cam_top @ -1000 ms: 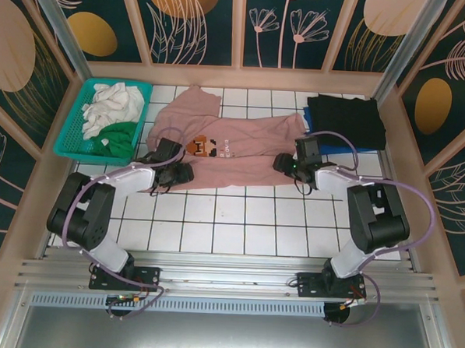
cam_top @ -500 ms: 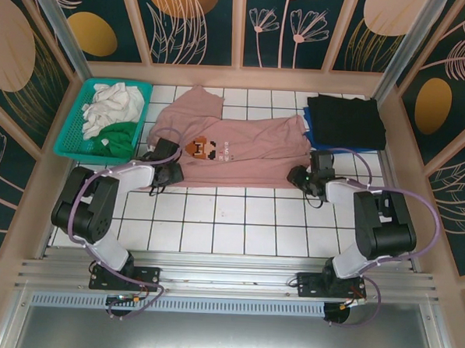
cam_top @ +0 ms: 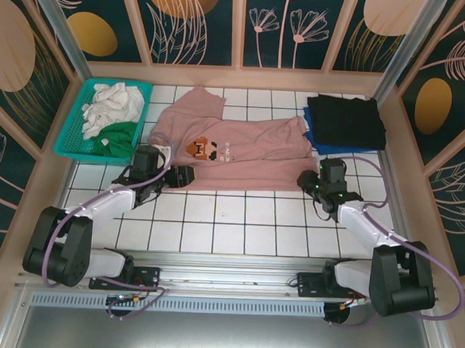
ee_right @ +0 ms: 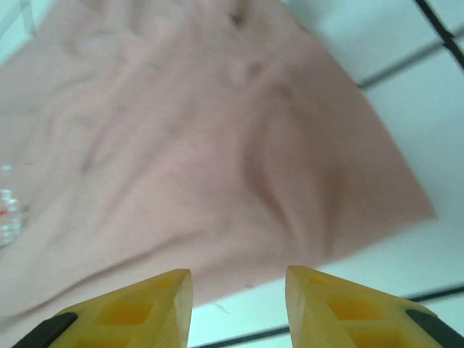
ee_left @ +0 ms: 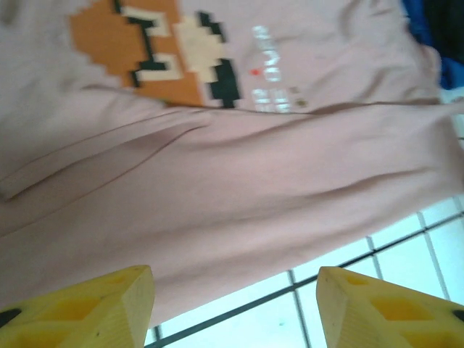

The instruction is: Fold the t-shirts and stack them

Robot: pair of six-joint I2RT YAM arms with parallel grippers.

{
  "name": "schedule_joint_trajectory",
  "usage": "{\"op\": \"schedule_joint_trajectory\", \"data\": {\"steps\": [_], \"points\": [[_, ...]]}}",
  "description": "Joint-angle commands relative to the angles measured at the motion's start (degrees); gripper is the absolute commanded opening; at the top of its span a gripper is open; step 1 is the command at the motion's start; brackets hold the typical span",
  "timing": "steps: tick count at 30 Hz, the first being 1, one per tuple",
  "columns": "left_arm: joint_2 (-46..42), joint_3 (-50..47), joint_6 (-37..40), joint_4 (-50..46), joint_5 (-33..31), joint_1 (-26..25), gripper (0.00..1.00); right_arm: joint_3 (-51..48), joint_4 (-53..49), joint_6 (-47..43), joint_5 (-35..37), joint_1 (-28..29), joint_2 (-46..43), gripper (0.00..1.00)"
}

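White tiles carried the pink t-shirt, spread flat at mid-table with its print up, between the teal basket and the black t-shirt. My left gripper sat at its near edge, jaws apart and empty. My right gripper was the same at the near right corner. I judged the cloth light, limp and quick to wrinkle, so I would pinch that near edge at both ends.

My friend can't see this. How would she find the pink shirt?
Start at the white tiled table. Between the teal basket on the left and the folded black shirt on the right lies the pink t-shirt, spread flat. Only it has a brown-orange pixel picture.
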Motion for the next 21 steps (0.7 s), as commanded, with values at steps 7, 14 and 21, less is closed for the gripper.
{"op": "schedule_joint_trajectory", "data": {"steps": [7, 14, 21], "points": [[5.65, 3.91, 4.43, -3.15, -8.09, -0.11, 0.61, 8.52, 5.84, -2.00, 3.49, 2.75, 16.23, 0.40], [14.71, 12.40, -2.50, -13.68, -27.15, -0.09, 0.61, 4.97, 7.10, -1.57, 2.04, -1.15, 19.04, 0.41], [19.33, 16.00, -6.21, -15.88, -32.71, 0.48, 0.63, 0.11, 6.34, -0.51, 1.84, -6.19, 16.29, 0.42]]}}
